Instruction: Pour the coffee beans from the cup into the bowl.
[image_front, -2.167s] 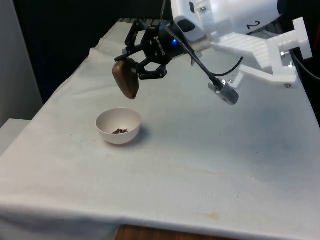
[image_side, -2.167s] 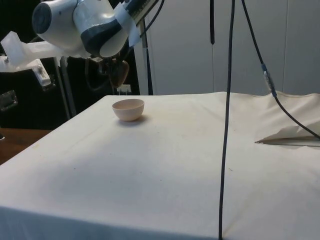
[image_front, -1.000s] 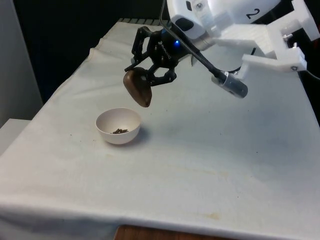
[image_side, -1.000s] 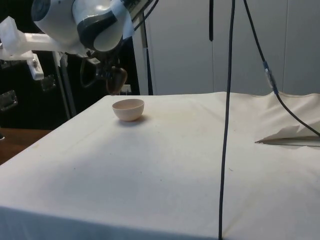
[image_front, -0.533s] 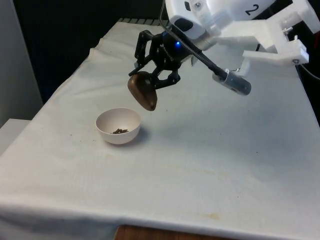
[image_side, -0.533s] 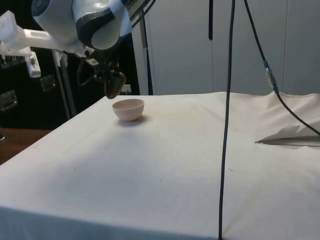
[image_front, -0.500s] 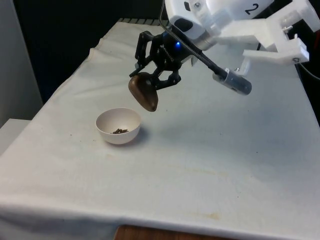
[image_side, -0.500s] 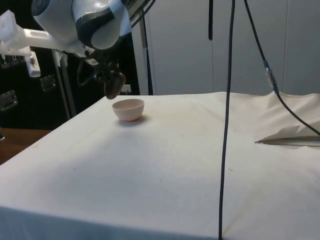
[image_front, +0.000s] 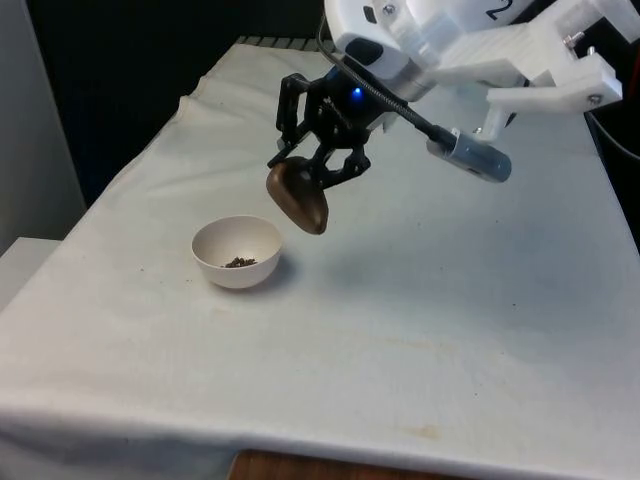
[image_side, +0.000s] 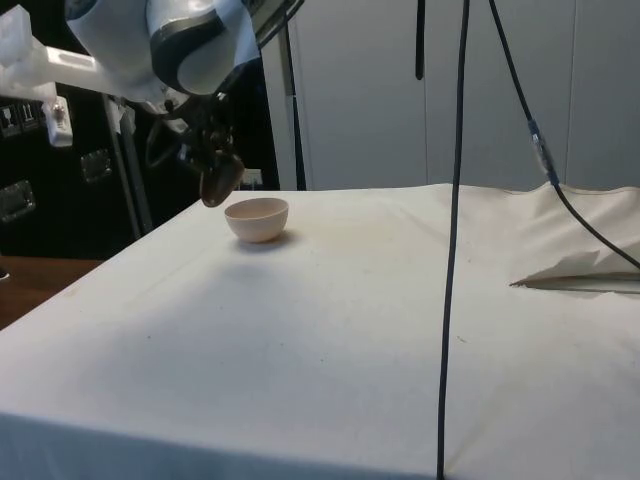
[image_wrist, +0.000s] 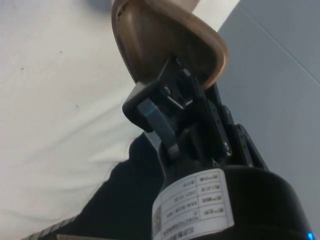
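Gripping a brown cup (image_front: 298, 197), our claw (image_front: 318, 168) hangs in the air above the table (image_front: 450, 300), its two black fingers closed on the cup's rim. We see the cup tilted, clear of the cloth and touching nothing but the fingers. In the side view the cup (image_side: 218, 183) sits just beside the bowl (image_side: 257, 218), a little higher than the bowl's rim and on the side nearer the robot's end of the table. In the wrist view the cup (image_wrist: 165, 47) shows its brown hollow, with one finger (image_wrist: 159, 120) pressed against its wall; we cannot tell from any view whether beans remain inside.

The white bowl (image_front: 238, 252) stands upright on the cloth, nearer the table's edge on the front view's left than the opposite edge, roughly midway along that edge. A small heap of dark coffee beans (image_front: 239, 262) lies in its bottom. We see the cup beside the bowl towards the front view's right, not over its opening.
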